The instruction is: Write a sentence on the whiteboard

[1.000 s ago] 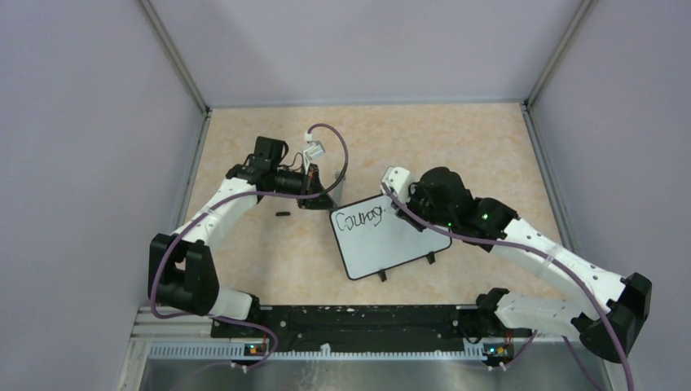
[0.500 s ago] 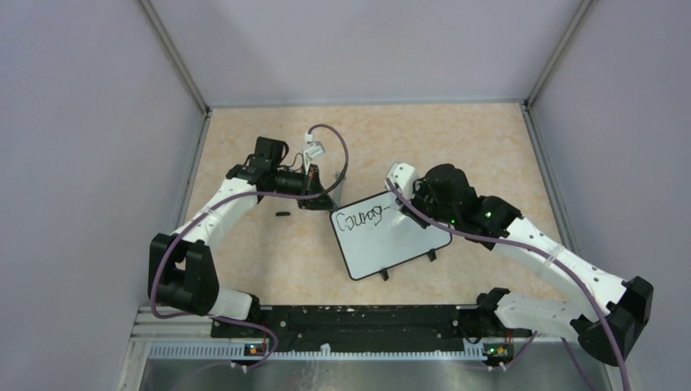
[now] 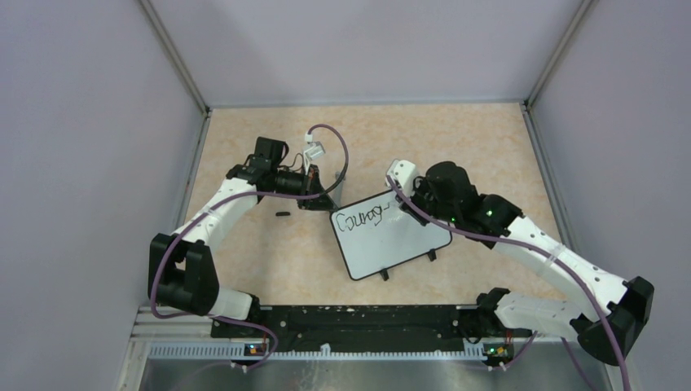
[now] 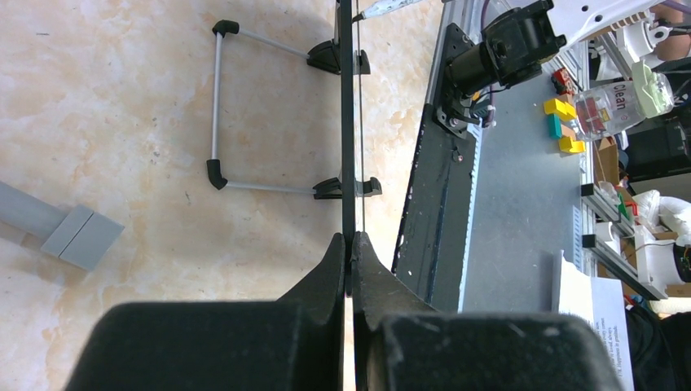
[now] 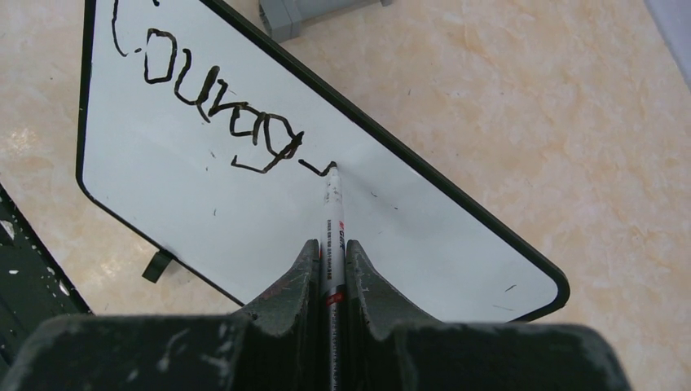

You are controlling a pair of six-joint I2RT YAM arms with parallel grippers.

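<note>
Here the whiteboard lies before the right claw — marker touching.

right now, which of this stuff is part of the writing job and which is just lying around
In the job: whiteboard, its edge clamped in the left gripper; unfinished sentence on it; marker in the right gripper.
Lying about: grey block; small black piece on the table.

Beige mottled table, bearing the whiteboard on small black feet, a grey block just beyond its far corner, a small black piece to its left.
</note>
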